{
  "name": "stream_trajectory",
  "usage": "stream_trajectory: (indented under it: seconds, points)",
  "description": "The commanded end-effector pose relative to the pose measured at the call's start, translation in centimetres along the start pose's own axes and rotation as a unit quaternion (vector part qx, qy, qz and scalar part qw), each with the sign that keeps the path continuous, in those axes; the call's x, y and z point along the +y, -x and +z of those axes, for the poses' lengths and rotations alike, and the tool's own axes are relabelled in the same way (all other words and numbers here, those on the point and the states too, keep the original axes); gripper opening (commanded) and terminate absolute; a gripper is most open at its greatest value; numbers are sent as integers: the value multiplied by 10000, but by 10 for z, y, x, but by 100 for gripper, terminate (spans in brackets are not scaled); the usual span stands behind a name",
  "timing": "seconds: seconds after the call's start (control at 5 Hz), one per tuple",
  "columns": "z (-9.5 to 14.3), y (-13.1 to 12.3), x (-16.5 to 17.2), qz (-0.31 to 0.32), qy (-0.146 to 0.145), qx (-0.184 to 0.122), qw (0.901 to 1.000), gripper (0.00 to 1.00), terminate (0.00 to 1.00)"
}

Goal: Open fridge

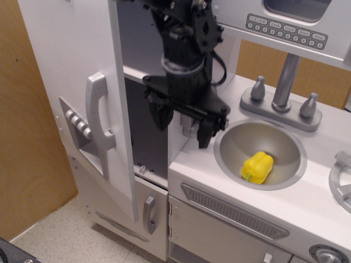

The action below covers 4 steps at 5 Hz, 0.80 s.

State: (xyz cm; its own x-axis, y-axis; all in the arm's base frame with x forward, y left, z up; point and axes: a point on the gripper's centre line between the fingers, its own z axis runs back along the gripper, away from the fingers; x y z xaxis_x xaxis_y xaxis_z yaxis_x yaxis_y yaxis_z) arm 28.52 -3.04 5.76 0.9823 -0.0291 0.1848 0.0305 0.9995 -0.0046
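Note:
The fridge (pixel 71 82) stands at the left, its large door swung partly open toward me. The door's curved grey handle (pixel 97 118) and the recessed dispenser panel (pixel 77 125) face front-left. Behind the door edge the shelved interior (pixel 143 76) shows. My black gripper (pixel 182 126) hangs to the right of the door, in front of the fridge's side wall and the toy phone, above the counter's left edge. Its two fingers are spread apart and hold nothing.
A sink bowl (pixel 236 139) in the counter holds a yellow pepper (pixel 258 167). A faucet (pixel 283 82) stands behind it. A microwave panel (pixel 285 24) hangs above. A small lower door (pixel 149 213) and a vented oven drawer (pixel 230 211) are below. A wooden panel (pixel 27 164) is at the left.

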Motion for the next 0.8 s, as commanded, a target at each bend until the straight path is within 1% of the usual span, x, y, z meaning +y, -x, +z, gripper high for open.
stream_trajectory:
  seconds: [0.0,0.2,0.4,0.6]
  points:
    - [21,-25,36,335,-342,-420,9980,100,0]
    - [19,-17,51,263,-647,-464,9965,100,0]
    - [19,-7,64,253,-752,-447,9958,100,0]
    - [22,14,76,132,-865,-319,9957,100,0]
